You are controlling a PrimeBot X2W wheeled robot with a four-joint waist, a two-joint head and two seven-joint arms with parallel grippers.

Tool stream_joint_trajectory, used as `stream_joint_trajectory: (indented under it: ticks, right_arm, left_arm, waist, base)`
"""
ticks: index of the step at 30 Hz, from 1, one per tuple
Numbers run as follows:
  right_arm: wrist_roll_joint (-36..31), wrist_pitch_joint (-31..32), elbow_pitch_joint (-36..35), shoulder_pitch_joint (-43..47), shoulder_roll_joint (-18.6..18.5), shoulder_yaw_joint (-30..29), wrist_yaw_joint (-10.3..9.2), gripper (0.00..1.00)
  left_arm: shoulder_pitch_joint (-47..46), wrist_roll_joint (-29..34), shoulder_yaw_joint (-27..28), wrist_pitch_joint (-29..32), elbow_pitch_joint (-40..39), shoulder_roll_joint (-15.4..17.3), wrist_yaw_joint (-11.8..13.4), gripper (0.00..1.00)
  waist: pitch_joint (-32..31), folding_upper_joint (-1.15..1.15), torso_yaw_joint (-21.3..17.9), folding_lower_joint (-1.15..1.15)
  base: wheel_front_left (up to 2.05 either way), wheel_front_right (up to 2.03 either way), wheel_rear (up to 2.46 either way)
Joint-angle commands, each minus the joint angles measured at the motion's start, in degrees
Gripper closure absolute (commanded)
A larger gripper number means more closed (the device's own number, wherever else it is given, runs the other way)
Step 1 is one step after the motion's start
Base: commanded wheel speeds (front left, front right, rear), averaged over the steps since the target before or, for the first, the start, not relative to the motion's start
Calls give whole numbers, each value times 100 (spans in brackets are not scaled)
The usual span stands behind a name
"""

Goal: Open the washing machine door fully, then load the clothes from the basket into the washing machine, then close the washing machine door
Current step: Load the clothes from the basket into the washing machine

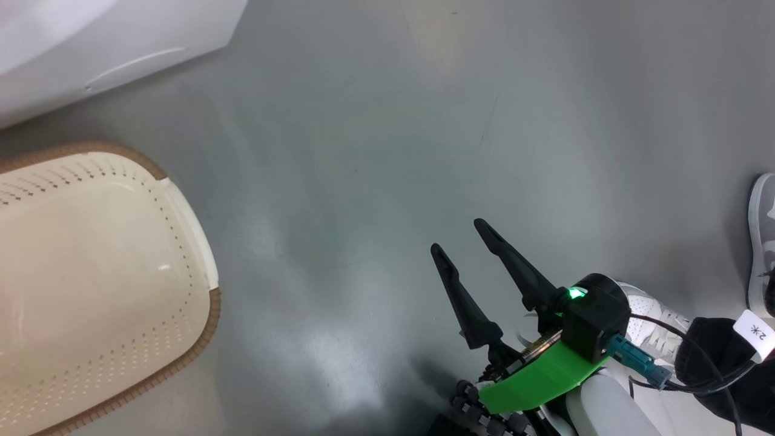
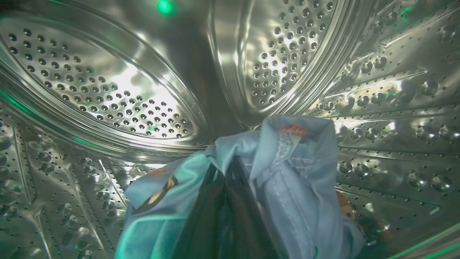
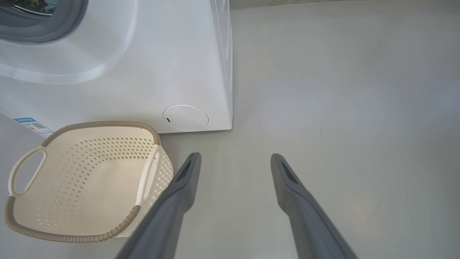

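The clothes [image 2: 287,172], light blue with orange print, are inside the steel drum [image 2: 107,90] of the washing machine [image 3: 161,72], bunched over the dark fingers of the left gripper [image 2: 230,201], which is closed on them. The basket [image 3: 100,124] stands on the grey floor [image 3: 341,108] just beside the machine's front, below its round flap [image 3: 186,117]. The right gripper [image 3: 235,158] hangs over the floor, fingers spread apart, holding nothing. A person's shoe [image 1: 763,242] is near the right edge of the head view.
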Motion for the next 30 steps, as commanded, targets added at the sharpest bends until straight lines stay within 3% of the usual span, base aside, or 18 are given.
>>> stream_joint_trajectory:
  ticks: [1, 2, 3, 6, 8, 9, 20, 30]
  right_arm:
    - [68, -27, -87, 177, -40, 122, 52, 0]
    - [67, -27, -83, 184, -40, 120, 52, 0]
    - [66, -27, -80, 188, -40, 116, 52, 0]
    - [66, -27, -73, 191, -40, 108, 52, 0]
    - [71, -27, -74, 187, -40, 102, 52, 0]
    - [75, -27, -75, 187, -40, 99, 52, 0]
    - [32, -27, -75, 215, -40, 27, 52, 0]
    - [-12, -27, -108, 139, -40, -69, 52, 0]
  left_arm:
    - [-131, 58, -12, 48, -79, 171, -28, 100]
    - [-165, 55, -31, 99, 5, 156, -42, 100]
    - [-204, 57, -51, 142, 80, 146, -50, 92]
    - [-320, 44, -93, 305, 317, 114, -74, 60]
    - [-383, 42, -121, 337, 439, 101, -71, 8]
    - [-409, 24, -121, 362, 505, 90, -76, 0]
    - [-417, -127, -157, 475, 936, -90, -4, 0]
    - [-337, -261, -154, 154, 1045, -323, 283, 0]
  waist:
    - [-29, 0, -3, 0]
    - [-45, 0, 1, 0]
    - [-53, 0, 6, 0]
    - [-75, 0, 16, 0]
    - [-87, 0, 22, 0]
    - [-97, 0, 25, 0]
    - [-166, 0, 117, 0]
    - [-216, 0, 335, 0]
  base:
    - [0, 0, 0]
    - [0, 0, 0]
    - [0, 0, 0]
    - [0, 0, 0]
    - [0, 0, 0]
    - [0, 0, 0]
    - [0, 0, 0]
    - [0, 0, 0]
